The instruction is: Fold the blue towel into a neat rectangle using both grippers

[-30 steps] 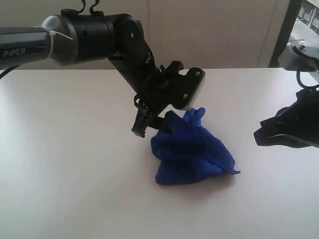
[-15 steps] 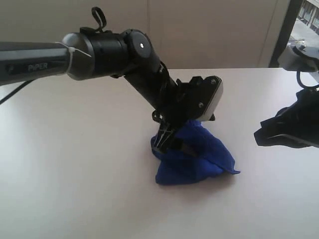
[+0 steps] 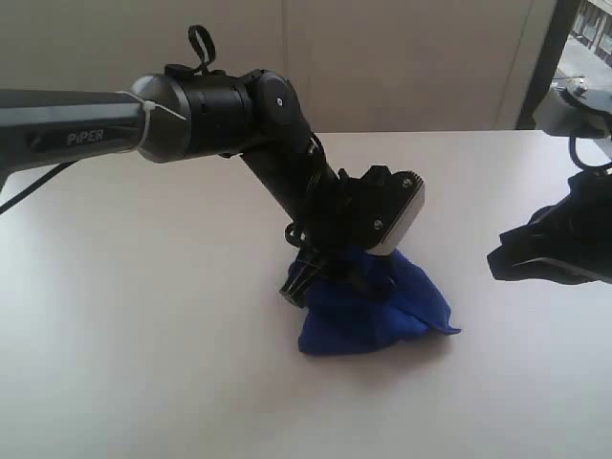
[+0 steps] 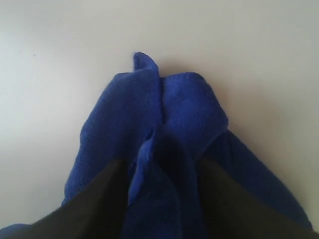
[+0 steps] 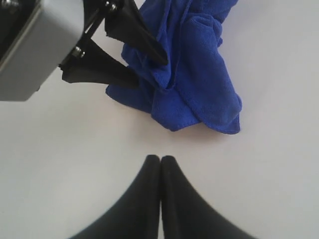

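The blue towel (image 3: 382, 311) lies crumpled in a heap near the middle of the pale table (image 3: 143, 335). The left gripper (image 3: 308, 282) reaches down into the heap's near-left side, its black fingers (image 4: 94, 204) half open around a raised ridge of cloth, closing on it. The right gripper (image 5: 160, 158) hangs apart from the towel, off to the right, jaws together on nothing

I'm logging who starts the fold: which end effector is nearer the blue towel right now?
Left. The left end effector is down in the crumpled blue towel, with its fingers on either side of a fold. The right end effector, shut, sits off to one side, not touching it.
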